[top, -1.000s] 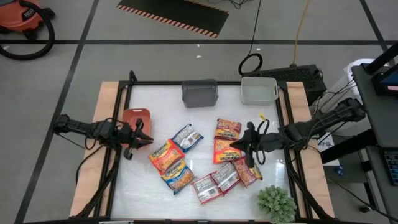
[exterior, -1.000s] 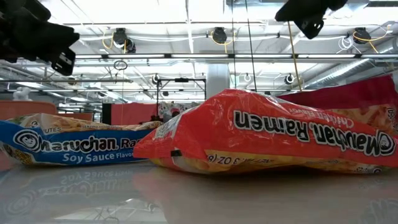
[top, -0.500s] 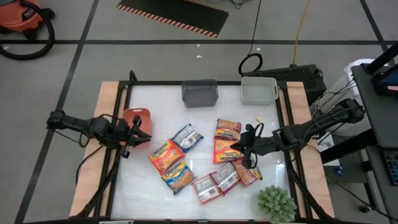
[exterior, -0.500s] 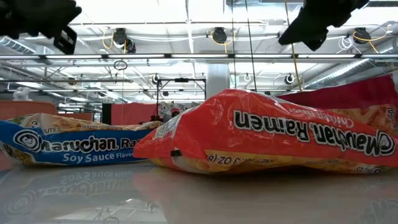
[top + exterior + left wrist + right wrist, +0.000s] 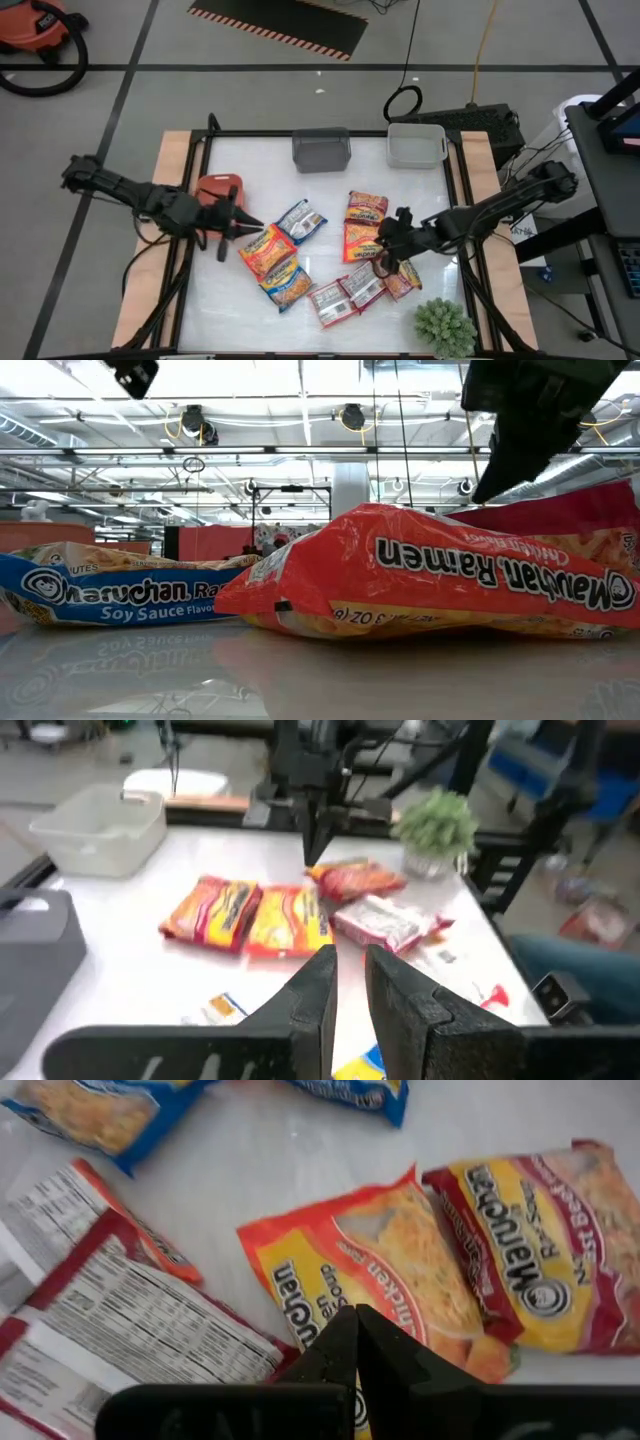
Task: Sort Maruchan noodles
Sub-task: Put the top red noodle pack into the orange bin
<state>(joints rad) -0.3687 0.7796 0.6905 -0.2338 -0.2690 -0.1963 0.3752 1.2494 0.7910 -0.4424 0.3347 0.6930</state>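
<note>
Table [image 5: 230, 330] first: grey bin [image 5: 321, 150] and white bin [image 5: 416, 145] at the far edge, red bin [image 5: 215, 187] at left. Maruchan noodles [image 5: 365, 240] lie scattered mid-table, none binned — sorting looks barely begun. Right end effector [image 5: 381, 256], closed and empty, has dropped from beside the orange packets to right over one. Left end effector [image 5: 243, 228] has advanced to the orange-red packet [image 5: 266, 250], fingers slightly parted, holding nothing.

The worktop [image 5: 330, 190] is white with pale wood sides. The noodle packets [image 5: 365, 225] are orange and yellow, some with red edges [image 5: 265, 250] and some with blue [image 5: 300, 220]. Two show white backs with red trim [image 5: 345, 293]. One bin is grey [image 5: 320, 150], one white [image 5: 416, 145], one red [image 5: 216, 190]. The little plant [image 5: 445, 326] is green.
</note>
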